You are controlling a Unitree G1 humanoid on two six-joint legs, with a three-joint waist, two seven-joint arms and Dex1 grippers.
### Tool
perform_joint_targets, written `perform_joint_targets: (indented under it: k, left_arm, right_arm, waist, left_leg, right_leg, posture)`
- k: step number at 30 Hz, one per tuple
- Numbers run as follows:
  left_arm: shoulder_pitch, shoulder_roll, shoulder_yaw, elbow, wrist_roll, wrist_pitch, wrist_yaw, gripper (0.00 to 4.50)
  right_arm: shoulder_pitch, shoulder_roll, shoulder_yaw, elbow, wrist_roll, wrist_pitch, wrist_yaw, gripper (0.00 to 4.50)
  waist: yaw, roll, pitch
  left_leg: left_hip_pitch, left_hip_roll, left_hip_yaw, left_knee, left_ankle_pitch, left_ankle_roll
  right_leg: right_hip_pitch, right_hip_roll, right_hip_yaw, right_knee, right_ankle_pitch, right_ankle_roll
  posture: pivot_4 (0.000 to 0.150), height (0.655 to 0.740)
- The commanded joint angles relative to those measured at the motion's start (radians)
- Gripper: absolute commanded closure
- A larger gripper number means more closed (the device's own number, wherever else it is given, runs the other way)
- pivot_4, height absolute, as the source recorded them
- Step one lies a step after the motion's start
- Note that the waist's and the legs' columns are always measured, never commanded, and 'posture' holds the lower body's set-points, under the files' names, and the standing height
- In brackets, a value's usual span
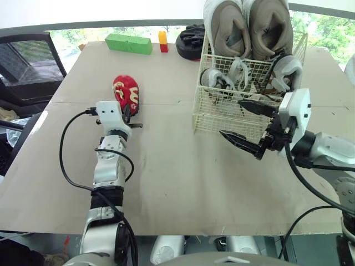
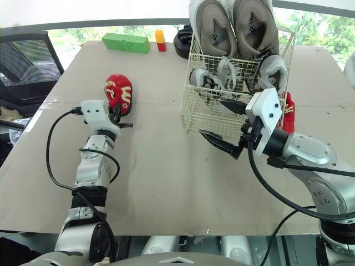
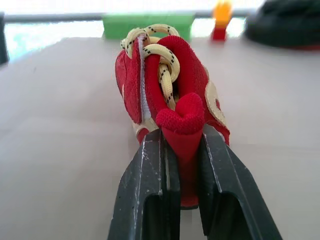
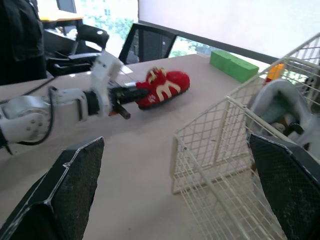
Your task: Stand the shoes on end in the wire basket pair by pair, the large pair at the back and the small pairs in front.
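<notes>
**Now, the red shoe goes up and over**

Now my left gripper [image 1: 127, 115] is clamped on the heel of a small red shoe [image 1: 126, 94], which stands on its sole on the table [image 1: 166, 183], well apart from the wire basket [image 1: 202, 111]. My right gripper [image 1: 231, 118] hangs at the basket's front wall with its jaws spread wide and nothing between them.

The heel is soft fabric, so I judge a firm pinch is needed before lifting, or the shoe may swing or slip. I would carry it high enough to clear the front rim and lower it on end into the front row. My right gripper should move aside first.

By my count there are two large tan sneakers [image 1: 227, 27] on end at the back and two small grey shoes [image 1: 213, 80] before them. There are two red ones: mine, and a second red shoe [image 2: 288, 113] just beside the basket's right wall. One green block [image 1: 128, 43] lies at the table's far edge.
</notes>
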Motion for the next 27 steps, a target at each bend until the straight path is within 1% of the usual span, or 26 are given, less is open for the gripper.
perform_joint_targets:
  k: [1, 3, 5, 7, 9, 11, 14, 18, 20, 23, 26, 27]
  left_arm:
    - [0.035, 0.094, -0.006, -0.242, -0.093, -0.067, -0.215, 4.31]
    - [0.074, 0.160, -0.031, -0.301, -0.105, -0.123, -0.345, 4.31]
    - [0.096, 0.206, -0.038, -0.327, -0.123, -0.171, -0.446, 4.31]
    - [0.123, 0.263, -0.046, -0.368, -0.168, -0.227, -0.582, 4.31]
    - [0.139, 0.293, -0.046, -0.389, -0.198, -0.263, -0.662, 4.31]
    - [0.160, 0.338, -0.050, -0.394, -0.221, -0.307, -0.774, 4.31]
    - [0.149, 0.385, -0.071, -0.370, -0.202, -0.395, -0.892, 4.31]
    - [0.069, 0.410, -0.126, -0.288, -0.132, -0.555, -0.996, 4.31]
    - [0.023, 0.406, -0.162, -0.245, -0.097, -0.632, -1.031, 4.31]
    - [-0.037, 0.392, -0.194, -0.182, -0.064, -0.726, -1.043, 4.31]
    - [-0.084, 0.373, -0.214, -0.140, -0.030, -0.810, -1.021, 4.31]
    - [-0.096, 0.366, -0.219, -0.134, -0.013, -0.847, -1.010, 4.31]
  right_arm:
    - [-0.110, -0.057, -0.002, 0.045, 0.007, 0.010, 0.051, 0.00]
    - [-0.193, -0.135, 0.030, 0.089, -0.035, 0.007, 0.122, 0.00]
    - [-0.272, -0.191, 0.064, 0.132, -0.076, -0.009, 0.177, 0.00]
    - [-0.405, -0.232, 0.104, 0.209, -0.085, 0.014, 0.240, 0.00]
    - [-0.517, -0.240, 0.137, 0.278, -0.091, 0.048, 0.273, 0.00]
    - [-0.642, -0.238, 0.188, 0.350, -0.115, 0.056, 0.328, 0.00]
    - [-0.767, -0.235, 0.274, 0.424, -0.156, 0.064, 0.425, 0.00]
    - [-0.901, -0.209, 0.406, 0.513, -0.202, 0.132, 0.538, 0.00]
    - [-0.956, -0.202, 0.480, 0.539, -0.227, 0.137, 0.630, 0.00]
    - [-1.000, -0.180, 0.557, 0.577, -0.268, 0.122, 0.728, 0.00]
    - [-0.995, -0.169, 0.637, 0.632, -0.346, 0.068, 0.800, 0.00]
    - [-0.993, -0.164, 0.653, 0.652, -0.365, 0.060, 0.819, 0.26]
  waist:
    - [-0.005, 0.000, 0.000]
    - [-0.007, 0.001, 0.000]
    - [-0.009, 0.004, 0.000]
    - [-0.009, 0.004, 0.000]
    - [-0.017, 0.005, 0.001]
    - [-0.018, 0.004, 0.000]
    - [-0.024, 0.005, 0.001]
    - [-0.023, 0.005, 0.001]
    - [-0.024, 0.005, 0.001]
    - [-0.026, 0.005, 0.001]
    - [-0.025, 0.005, 0.001]
    - [-0.025, 0.005, 0.001]
  left_leg:
    - [0.000, 0.000, 0.000, 0.000, 0.000, 0.000]
    - [0.001, 0.000, 0.002, 0.000, 0.000, 0.000]
    - [0.002, 0.000, 0.002, -0.001, 0.000, 0.000]
    - [0.003, 0.000, 0.003, -0.001, 0.000, 0.001]
    - [0.002, 0.001, 0.003, -0.001, -0.002, 0.003]
    - [0.001, 0.001, 0.003, -0.001, -0.002, 0.003]
    - [0.001, 0.001, 0.003, -0.002, -0.002, 0.003]
    - [0.001, 0.001, 0.003, -0.002, -0.002, 0.004]
    - [0.001, 0.001, 0.003, -0.002, -0.003, 0.004]
    - [0.001, 0.001, 0.003, -0.002, -0.003, 0.004]
    - [0.000, 0.001, 0.004, -0.002, -0.002, 0.004]
    - [0.000, 0.001, 0.003, -0.001, -0.002, 0.004]
  right_leg:
    - [0.000, 0.000, 0.000, 0.000, 0.000, 0.000]
    - [0.000, 0.000, 0.002, 0.001, 0.000, 0.000]
    - [0.001, 0.000, 0.002, 0.000, 0.000, -0.001]
    - [0.000, 0.000, 0.002, 0.000, 0.000, -0.001]
    - [-0.001, 0.000, 0.003, 0.000, 0.000, -0.001]
    - [-0.001, 0.000, 0.002, 0.000, 0.000, -0.002]
    - [-0.002, 0.000, 0.003, -0.002, 0.000, -0.002]
    - [-0.002, 0.000, 0.003, -0.002, 0.000, -0.002]
    - [-0.002, 0.000, 0.003, -0.002, 0.001, -0.002]
    - [-0.002, 0.000, 0.003, -0.002, 0.001, -0.002]
    - [-0.003, 0.000, 0.002, -0.002, 0.001, -0.002]
    - [-0.003, 0.000, 0.001, -0.002, 0.001, -0.002]
  posture:
    - [0.150, 0.7400]
    - [0.150, 0.7400]
    - [0.150, 0.7400]
    - [0.150, 0.7400]
    - [0.150, 0.7400]
    - [0.150, 0.7400]
    - [0.150, 0.7400]
    - [0.150, 0.7400]
    - [0.150, 0.7400]
    - [0.150, 0.7400]
    - [0.150, 0.7400]
    - [0.150, 0.7400]
